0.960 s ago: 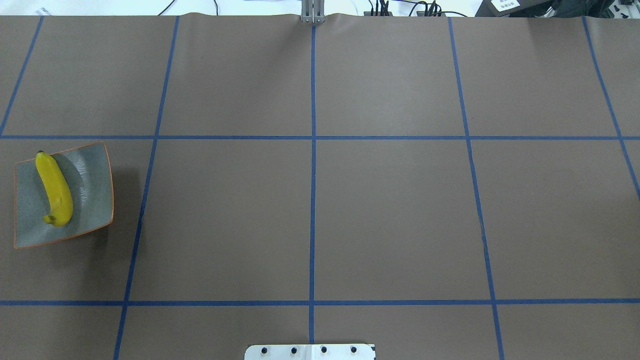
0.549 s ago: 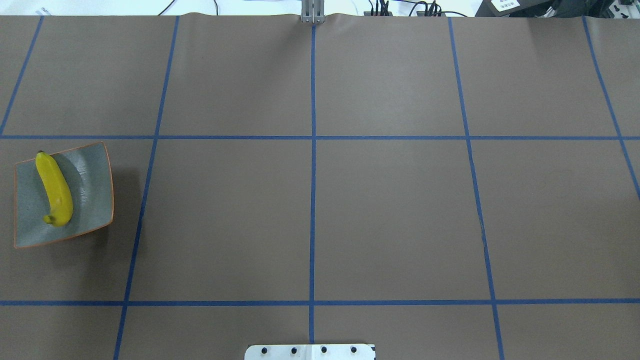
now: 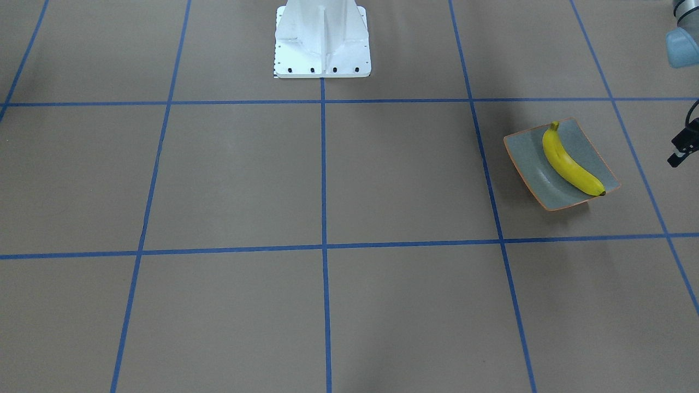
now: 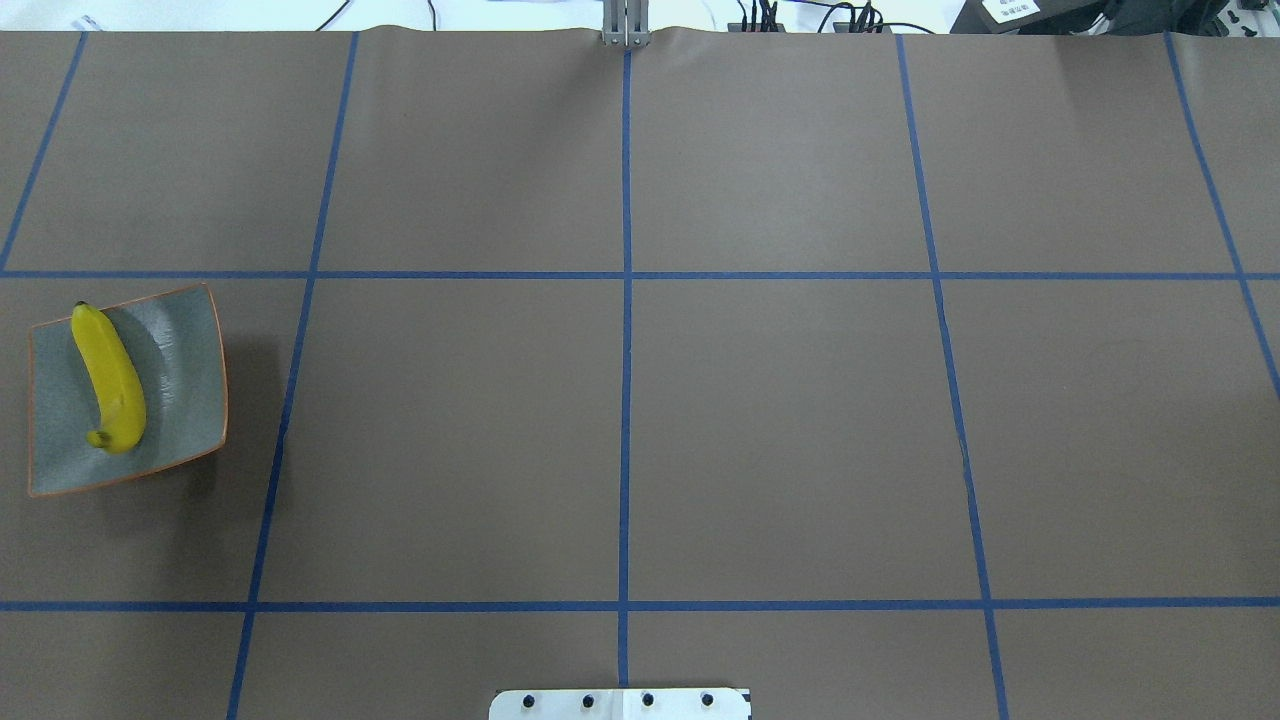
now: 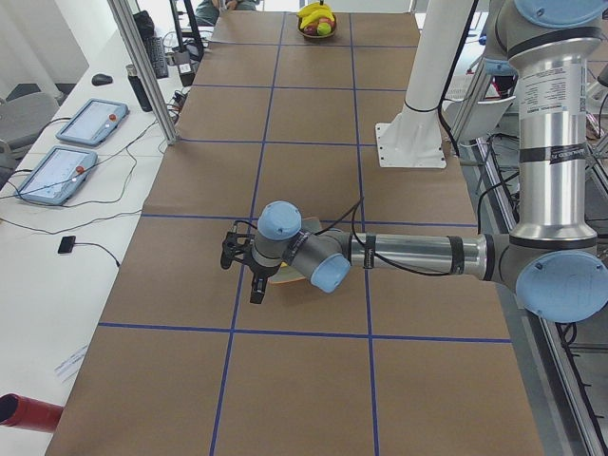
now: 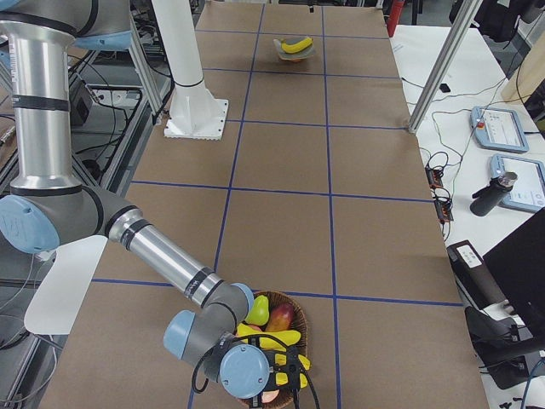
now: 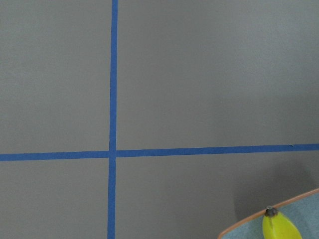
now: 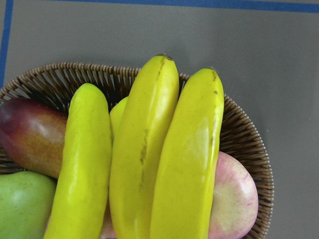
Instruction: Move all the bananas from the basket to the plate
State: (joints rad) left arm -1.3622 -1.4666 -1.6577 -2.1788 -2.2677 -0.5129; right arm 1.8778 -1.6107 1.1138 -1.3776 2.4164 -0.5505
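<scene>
From my console, one banana (image 4: 110, 380) lay slantwise on the plate (image 4: 190, 400), which sat on the brown surface (image 4: 780, 430) towards the robot's left end. The left claw (image 5: 253, 290) hung low just beside that plate, pointing down. Its fingers were spread wide. At the opposite end, the basket (image 8: 244, 144) held three bananas (image 8: 144, 149) side by side. They lay on top of a red-green mango (image 8: 30, 134), a pink apple (image 8: 234, 199) and a green fruit (image 8: 22, 204). The right claw (image 6: 285, 373) hovered directly over the basket, and I could not tell its state.
</scene>
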